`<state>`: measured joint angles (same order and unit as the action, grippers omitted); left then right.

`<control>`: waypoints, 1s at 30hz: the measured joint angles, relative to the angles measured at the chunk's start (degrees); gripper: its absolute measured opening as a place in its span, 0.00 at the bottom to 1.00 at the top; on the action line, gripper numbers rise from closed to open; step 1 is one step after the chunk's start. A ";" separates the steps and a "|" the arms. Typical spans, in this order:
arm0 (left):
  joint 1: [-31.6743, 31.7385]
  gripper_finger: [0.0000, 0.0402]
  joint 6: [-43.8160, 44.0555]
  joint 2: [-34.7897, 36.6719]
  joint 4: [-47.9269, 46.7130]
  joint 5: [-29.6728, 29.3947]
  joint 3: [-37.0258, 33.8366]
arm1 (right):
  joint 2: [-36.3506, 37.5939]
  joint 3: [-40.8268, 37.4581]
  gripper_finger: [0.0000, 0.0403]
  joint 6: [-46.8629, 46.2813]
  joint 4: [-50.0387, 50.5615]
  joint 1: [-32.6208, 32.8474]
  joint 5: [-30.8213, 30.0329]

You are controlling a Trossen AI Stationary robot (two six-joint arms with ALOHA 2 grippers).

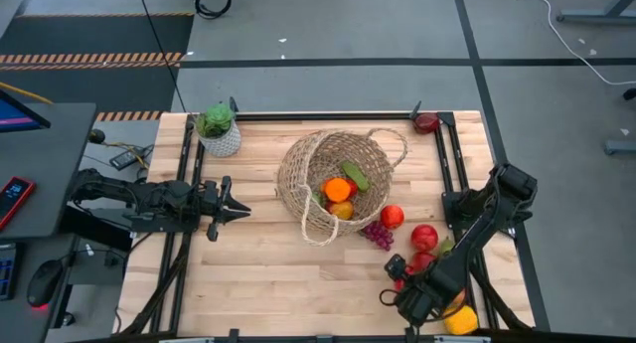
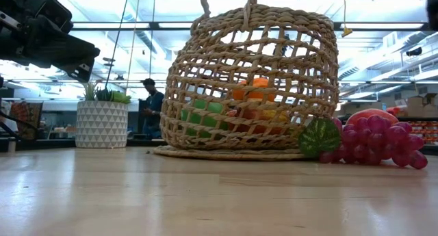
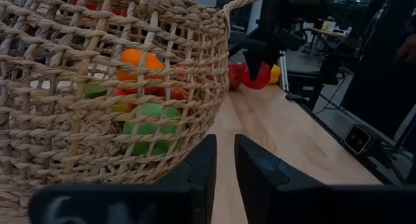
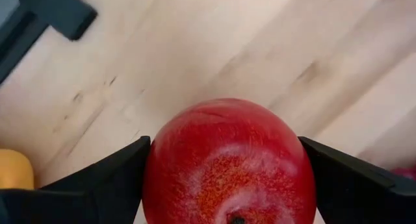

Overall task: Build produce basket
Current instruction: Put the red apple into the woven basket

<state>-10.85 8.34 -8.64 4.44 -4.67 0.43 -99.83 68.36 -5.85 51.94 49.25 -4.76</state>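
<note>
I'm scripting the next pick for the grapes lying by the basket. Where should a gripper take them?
Probably across the middle of the purple grapes, from straight above. The bunch lies flat on the table, with the basket and a red fruit crowding its sides.

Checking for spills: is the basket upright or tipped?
Upright: the basket stands on its base, mouth facing up, orange inside.

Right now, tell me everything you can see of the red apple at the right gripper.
The red apple is round, glossy, deep red with paler speckled streaks, its stem pit facing the wrist camera. It sits between the right gripper's two dark fingers, which flank it tightly on both sides, over the wooden table near the front right corner. It is lifted off the wood.
</note>
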 joint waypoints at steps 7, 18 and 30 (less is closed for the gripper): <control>0.02 0.15 0.00 0.00 0.01 0.00 0.00 | 4.50 2.25 0.92 -1.67 1.73 -2.43 -2.11; 0.02 0.14 0.00 0.02 0.01 0.00 0.00 | 6.29 19.39 0.92 -2.13 10.77 -7.55 -11.84; 0.02 0.16 0.00 0.01 0.01 0.00 0.00 | 6.31 44.30 0.93 2.22 1.76 -19.00 -17.69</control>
<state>-10.83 8.34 -8.64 4.45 -4.67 0.43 -93.51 112.65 -3.64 53.70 30.26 -22.45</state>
